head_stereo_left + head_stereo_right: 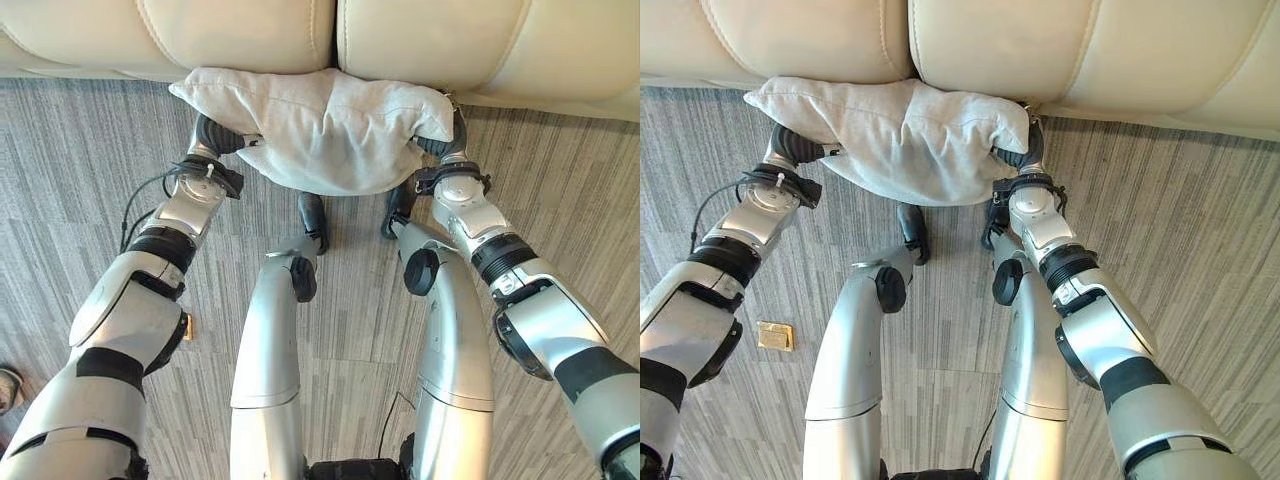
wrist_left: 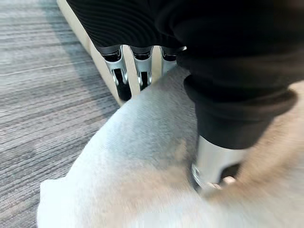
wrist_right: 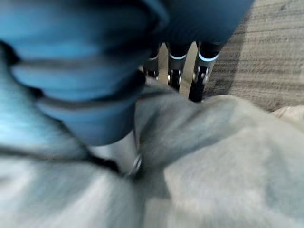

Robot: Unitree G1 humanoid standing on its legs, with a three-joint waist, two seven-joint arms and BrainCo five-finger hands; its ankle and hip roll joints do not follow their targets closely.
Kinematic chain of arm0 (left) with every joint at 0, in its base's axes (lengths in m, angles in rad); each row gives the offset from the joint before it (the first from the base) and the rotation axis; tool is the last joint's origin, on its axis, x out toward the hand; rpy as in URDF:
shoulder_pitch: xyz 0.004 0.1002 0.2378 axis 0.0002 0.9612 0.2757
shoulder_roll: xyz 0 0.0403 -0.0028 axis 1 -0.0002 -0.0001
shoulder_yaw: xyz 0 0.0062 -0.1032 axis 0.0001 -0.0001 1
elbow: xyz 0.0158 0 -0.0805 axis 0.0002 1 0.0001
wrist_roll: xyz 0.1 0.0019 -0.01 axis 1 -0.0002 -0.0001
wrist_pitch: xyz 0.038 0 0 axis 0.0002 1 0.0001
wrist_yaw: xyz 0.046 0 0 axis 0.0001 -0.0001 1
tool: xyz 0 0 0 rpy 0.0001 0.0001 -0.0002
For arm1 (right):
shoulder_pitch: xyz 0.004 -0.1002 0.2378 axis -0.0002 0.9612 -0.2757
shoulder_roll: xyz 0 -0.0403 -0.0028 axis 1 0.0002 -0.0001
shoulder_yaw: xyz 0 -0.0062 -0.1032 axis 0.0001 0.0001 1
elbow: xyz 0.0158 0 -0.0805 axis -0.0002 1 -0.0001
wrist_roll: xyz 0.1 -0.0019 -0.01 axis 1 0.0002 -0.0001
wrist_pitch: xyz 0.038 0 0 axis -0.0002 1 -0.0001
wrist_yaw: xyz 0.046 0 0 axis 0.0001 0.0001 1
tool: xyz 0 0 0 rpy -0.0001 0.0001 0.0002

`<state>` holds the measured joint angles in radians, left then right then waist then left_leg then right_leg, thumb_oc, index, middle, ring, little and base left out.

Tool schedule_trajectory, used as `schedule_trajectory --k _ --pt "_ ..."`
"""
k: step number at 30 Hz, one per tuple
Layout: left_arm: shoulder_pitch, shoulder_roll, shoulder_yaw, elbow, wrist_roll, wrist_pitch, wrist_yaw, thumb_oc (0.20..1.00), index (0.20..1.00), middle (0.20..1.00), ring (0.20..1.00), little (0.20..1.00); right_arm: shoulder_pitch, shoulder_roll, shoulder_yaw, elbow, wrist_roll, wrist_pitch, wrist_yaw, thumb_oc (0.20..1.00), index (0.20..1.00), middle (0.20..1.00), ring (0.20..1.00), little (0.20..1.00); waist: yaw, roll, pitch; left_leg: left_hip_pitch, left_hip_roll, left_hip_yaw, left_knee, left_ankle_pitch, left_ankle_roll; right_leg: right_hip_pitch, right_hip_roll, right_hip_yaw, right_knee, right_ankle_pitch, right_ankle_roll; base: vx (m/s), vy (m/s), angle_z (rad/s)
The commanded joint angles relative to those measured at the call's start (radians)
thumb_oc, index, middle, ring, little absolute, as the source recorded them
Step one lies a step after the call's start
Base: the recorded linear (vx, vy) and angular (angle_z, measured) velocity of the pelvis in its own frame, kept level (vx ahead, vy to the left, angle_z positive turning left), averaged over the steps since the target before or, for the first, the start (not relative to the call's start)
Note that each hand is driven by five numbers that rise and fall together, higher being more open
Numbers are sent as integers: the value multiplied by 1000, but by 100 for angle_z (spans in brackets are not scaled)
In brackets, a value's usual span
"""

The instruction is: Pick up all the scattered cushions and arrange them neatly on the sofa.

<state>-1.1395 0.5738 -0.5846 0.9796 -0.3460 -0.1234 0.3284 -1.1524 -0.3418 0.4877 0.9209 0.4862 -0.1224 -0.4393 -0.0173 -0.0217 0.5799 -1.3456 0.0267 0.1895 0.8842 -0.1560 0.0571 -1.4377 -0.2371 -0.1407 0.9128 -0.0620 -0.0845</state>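
A light grey cushion [image 1: 320, 130] hangs well above the carpet, right in front of the cream sofa [image 1: 230, 35], its top edge touching the sofa's front. My left hand [image 1: 215, 135] grips its left end. In the left wrist view the fingers [image 2: 118, 71] reach along the far side while the thumb [image 2: 213, 161] digs into the cloth [image 2: 142, 156]. My right hand [image 1: 450, 145] holds the right end the same way, with its fingers [image 3: 202, 71] behind the cushion [image 3: 228, 152] and its thumb [image 3: 118, 152] pressed into a fold.
Grey striped carpet [image 1: 80, 150] runs up to the sofa's base. Two seat cushions meet at a seam [image 1: 335, 30] right behind the held cushion. A small brass floor plate [image 1: 775, 336] lies in the carpet to my left.
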Motion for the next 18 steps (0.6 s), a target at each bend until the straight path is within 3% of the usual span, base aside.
schedule_trajectory --k 1,9,11,13,14,16,17,18 --pt "75 -85 56 -157 -33 -133 39 200 200 200 200 200 18 160 25 -192 2 -145 33 200 200 200 200 200 16 65 -168 11 -43 -49 -94 10 -37 49 12 90 -40 -84 120 -2 -49 20" --pt "285 -143 136 -403 34 -141 55 200 200 200 200 200 240 133 -51 -356 -36 -155 63 200 200 200 200 200 9 32 -196 209 -11 -58 -228 19 -56 250 30 51 -184 -45 146 -25 3 3" --pt "414 -150 174 -555 76 -141 31 200 200 200 200 200 392 109 -81 -483 -68 -150 108 200 200 200 200 200 0 19 -206 351 0 -52 -303 16 -65 384 30 29 -268 -25 165 11 52 -26" --pt "468 -157 190 -604 79 -144 20 200 200 200 200 200 450 102 -88 -535 -80 -146 123 200 200 200 200 200 -4 14 -208 411 3 -47 -331 15 -68 438 31 19 -300 -15 172 60 28 -15" --pt "578 -169 224 -691 88 -149 4 200 200 200 200 200 576 91 -109 -640 -96 -147 158 200 200 200 200 200 -16 -2 -218 542 8 -38 -397 14 -74 564 36 4 -378 5 185 96 30 -11" --pt "585 -169 225 -696 89 -147 4 200 200 200 200 200 585 91 -108 -646 -97 -144 158 200 200 200 200 200 -16 -2 -215 554 8 -37 -403 16 -74 575 37 4 -385 7 185 93 7 -25" --pt "679 -184 243 -759 94 -150 -21 200 200 200 200 200 692 81 -122 -732 -99 -144 200 200 200 200 200 200 -25 -14 -233 678 6 -29 -470 19 -79 695 44 -11 -460 22 196 191 4 -36" --pt "784 -199 265 -832 91 -155 -43 200 200 200 200 200 793 56 -144 -819 -112 -142 238 200 200 200 200 200 -33 -26 -245 815 0 -14 -559 61 -79 835 51 -34 -555 65 199 366 -2 -34"
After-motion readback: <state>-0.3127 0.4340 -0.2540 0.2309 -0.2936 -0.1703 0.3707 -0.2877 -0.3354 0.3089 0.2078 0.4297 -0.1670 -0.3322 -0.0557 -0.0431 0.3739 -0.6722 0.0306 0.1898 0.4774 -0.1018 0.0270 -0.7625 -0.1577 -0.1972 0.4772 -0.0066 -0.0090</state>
